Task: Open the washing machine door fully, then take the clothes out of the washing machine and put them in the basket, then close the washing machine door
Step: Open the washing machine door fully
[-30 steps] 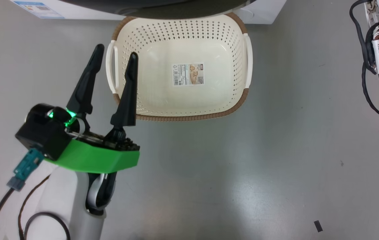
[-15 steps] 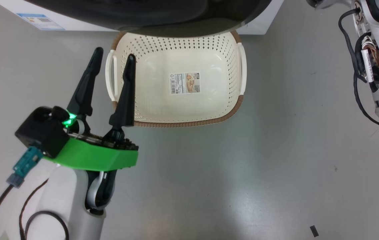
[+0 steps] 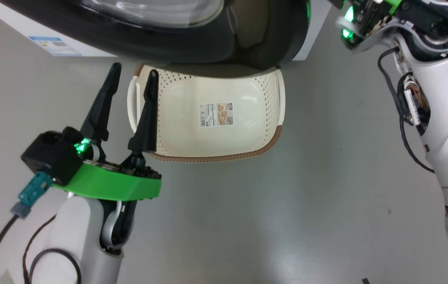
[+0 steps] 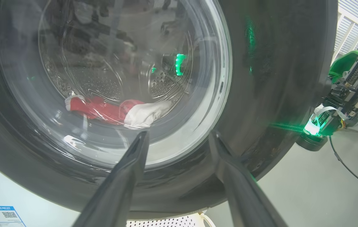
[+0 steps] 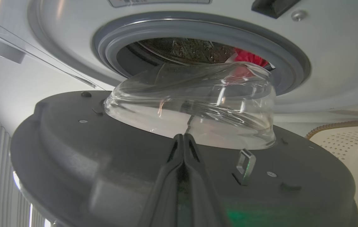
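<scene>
The washing machine door (image 3: 168,47) stands partly open, its black rim hanging over the far side of the basket (image 3: 216,157). In the right wrist view my right gripper (image 5: 183,136) is shut, its tips lying against the door's grey inner face (image 5: 103,164) just below the glass bowl (image 5: 191,110). Behind it are the washing machine (image 5: 339,47), its grey rubber ring (image 5: 197,31) and a bit of the red clothes (image 5: 248,58). My left gripper (image 3: 134,71) is open and holds nothing, left of the basket. Through the door glass the clothes (image 4: 112,110) lie in the drum.
The cream basket is empty apart from a paper sticker (image 3: 216,114). My right arm's wrist (image 3: 350,15) with its green light sits beside the door's right edge. Grey floor (image 3: 287,217) spreads in front of the basket. A blue printed label (image 3: 54,45) marks the machine's front.
The head camera has tilted up, so much more of the door shows and it covers more of the basket. My right wrist has come into view at the top right. Left gripper unchanged.
</scene>
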{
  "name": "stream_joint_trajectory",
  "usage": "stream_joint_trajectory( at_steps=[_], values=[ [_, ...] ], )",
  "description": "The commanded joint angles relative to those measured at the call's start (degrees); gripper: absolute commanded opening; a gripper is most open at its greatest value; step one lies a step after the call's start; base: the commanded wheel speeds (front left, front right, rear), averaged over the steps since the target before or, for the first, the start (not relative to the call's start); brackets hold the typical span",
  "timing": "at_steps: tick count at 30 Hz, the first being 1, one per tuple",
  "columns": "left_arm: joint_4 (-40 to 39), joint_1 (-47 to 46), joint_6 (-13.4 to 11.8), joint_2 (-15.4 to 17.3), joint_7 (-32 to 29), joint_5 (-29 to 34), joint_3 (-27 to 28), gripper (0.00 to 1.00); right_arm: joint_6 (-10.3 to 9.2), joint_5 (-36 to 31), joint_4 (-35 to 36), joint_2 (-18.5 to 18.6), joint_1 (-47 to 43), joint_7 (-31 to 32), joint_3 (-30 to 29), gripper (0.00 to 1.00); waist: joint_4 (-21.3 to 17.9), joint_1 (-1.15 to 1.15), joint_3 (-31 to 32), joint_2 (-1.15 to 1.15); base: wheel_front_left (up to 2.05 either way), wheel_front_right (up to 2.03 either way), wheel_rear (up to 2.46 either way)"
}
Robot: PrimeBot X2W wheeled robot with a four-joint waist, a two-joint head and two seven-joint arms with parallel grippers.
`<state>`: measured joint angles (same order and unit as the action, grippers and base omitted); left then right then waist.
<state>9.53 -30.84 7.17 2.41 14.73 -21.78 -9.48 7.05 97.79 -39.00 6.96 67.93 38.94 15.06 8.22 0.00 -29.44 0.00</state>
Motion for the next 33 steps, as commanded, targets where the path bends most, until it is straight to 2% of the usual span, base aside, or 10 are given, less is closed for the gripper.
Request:
stream_joint_trajectory(
  at_steps=[1,11,15,16,17,24,28,29,31,33],
  values=[
    [-0.9,0.7,0.3,1.6,0.3,0.1,1.9,1.0,0.44,0.7,1.5,-2.0,-1.7,0.8,0.7,0.0,-0.2,0.0,1.2,0.0,0.0,0.0,0.0],
    [-0.3,1.9,0.3,2.0,0.3,0.5,2.6,1.0,0.44,0.5,1.1,-3.0,-4.7,0.9,2.1,0.0,-0.9,0.0,3.2,0.0,0.0,0.0,0.0],
    [-0.4,2.3,0.3,2.0,0.3,0.6,2.8,1.0,0.44,-0.2,0.2,-3.2,-5.1,-1.7,1.9,0.0,-1.1,0.0,3.4,0.0,0.0,0.0,0.0],
    [-0.4,2.3,0.3,2.0,0.3,0.6,2.9,1.0,0.44,-0.7,0.0,-3.3,-5.0,-2.9,1.8,0.47,-1.1,0.0,3.3,0.0,0.0,0.0,0.0],
    [-0.5,2.3,0.3,2.0,0.3,0.6,2.9,1.0,0.44,-1.1,0.0,-3.3,-5.0,-3.8,1.8,1.0,-1.1,0.0,3.3,0.0,0.0,0.0,0.0],
    [-0.5,2.4,0.3,2.0,0.3,0.8,2.9,1.0,0.44,-6.4,1.9,-2.8,-6.1,-13.7,1.1,1.0,-1.5,0.0,3.1,0.0,0.0,0.0,0.0],
    [-0.1,2.6,0.3,2.3,0.3,1.2,2.8,1.0,0.44,-12.1,5.6,-1.0,-8.6,-21.0,2.0,1.0,-1.8,0.0,3.6,0.0,0.0,0.0,0.0],
    [0.1,2.6,0.3,2.3,0.3,1.5,3.1,1.0,0.44,-14.5,8.0,-0.1,-10.3,-24.9,2.6,1.0,-1.9,0.0,3.8,0.0,0.0,0.0,0.0],
    [0.2,2.7,0.3,2.3,0.3,1.7,3.2,1.0,0.44,-15.7,9.0,0.4,-11.3,-26.9,2.8,1.0,-2.0,0.0,3.9,0.0,0.0,0.0,0.0],
    [0.4,2.9,0.3,2.4,0.3,2.0,3.5,1.0,0.44,-19.7,11.6,2.1,-14.3,-32.5,4.6,1.0,-2.6,0.0,4.4,0.0,0.0,0.0,0.0]
  ],
)
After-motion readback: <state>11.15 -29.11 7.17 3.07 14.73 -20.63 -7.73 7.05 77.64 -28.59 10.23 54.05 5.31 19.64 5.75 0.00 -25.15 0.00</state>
